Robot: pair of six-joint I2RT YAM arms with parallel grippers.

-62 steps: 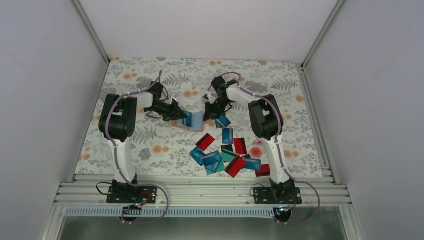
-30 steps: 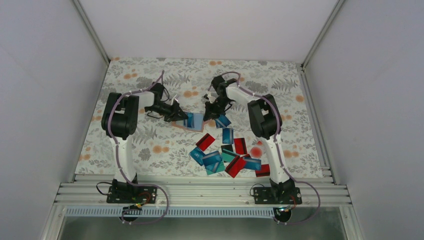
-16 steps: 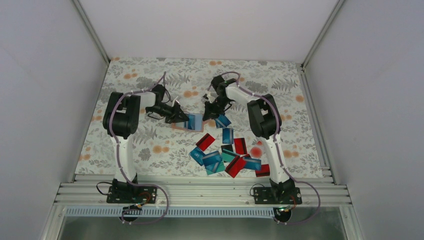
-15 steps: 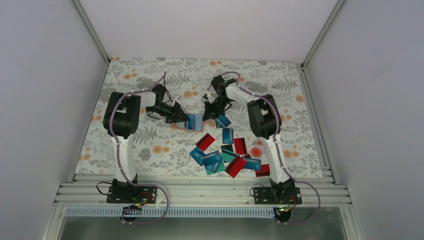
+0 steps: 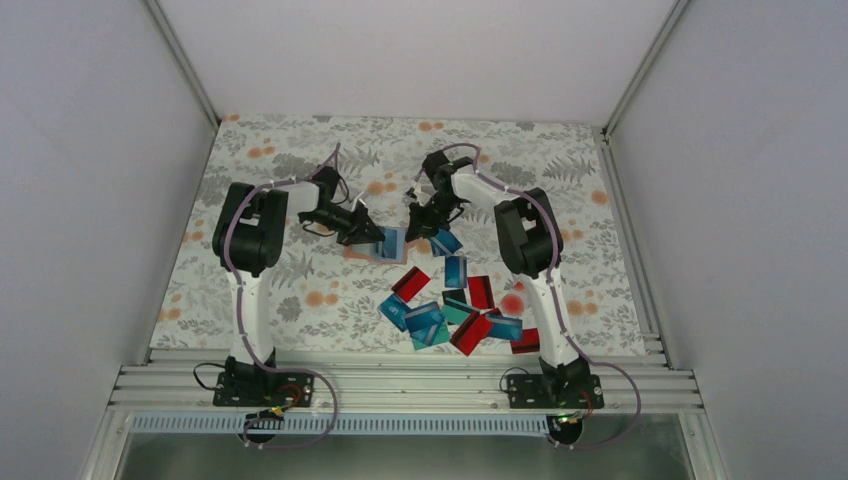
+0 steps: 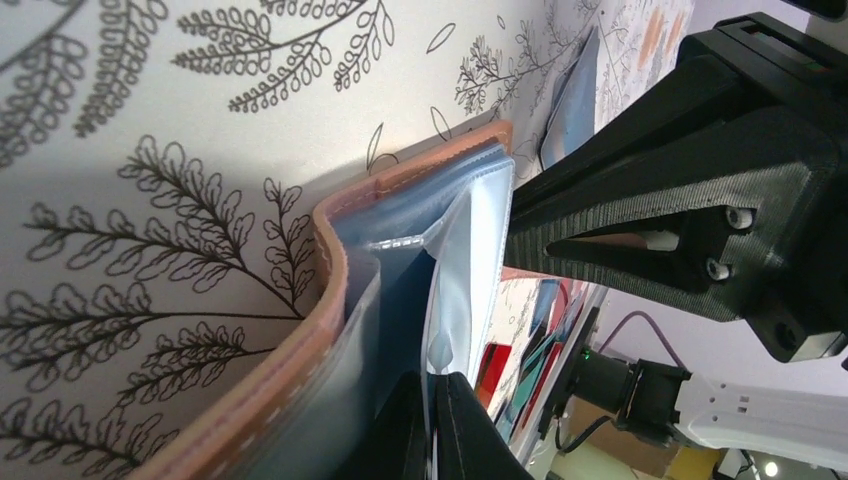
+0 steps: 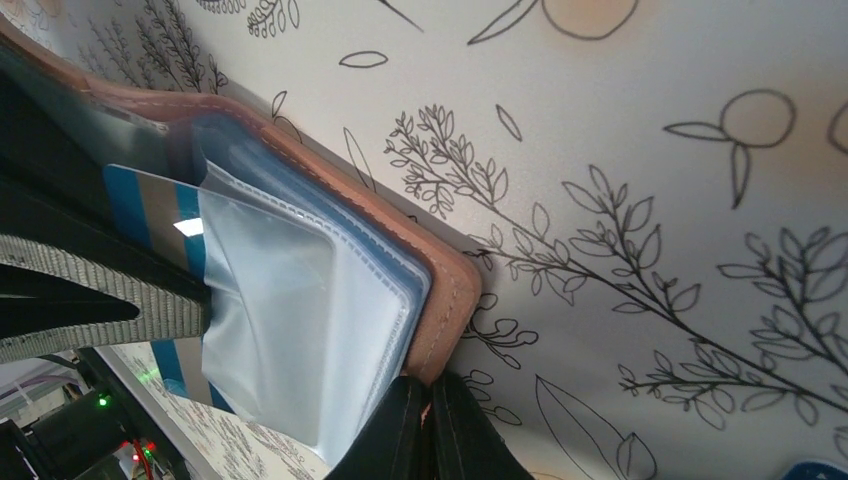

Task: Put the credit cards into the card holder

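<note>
Lying open on the floral surface (image 5: 300,290), the card holder (image 5: 395,243) runs left–right; left end effector (image 5: 374,237) holds the blue-striped card at the pocket and right end effector (image 5: 418,229) pinches one end — loose credit cards (image 5: 456,271) just nearer

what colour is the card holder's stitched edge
Tan-brown, like leather. The card holder shows it best in the right wrist view.

A lab test cell: white enclosure walls (image 5: 90,200), aluminium rail frame (image 5: 400,385).

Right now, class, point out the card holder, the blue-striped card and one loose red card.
card holder (image 7: 447,300), right wrist view, tan stitched edge.
blue-striped card (image 7: 150,212), right wrist view, striped face.
red card (image 5: 411,283), top view, middle.
</note>
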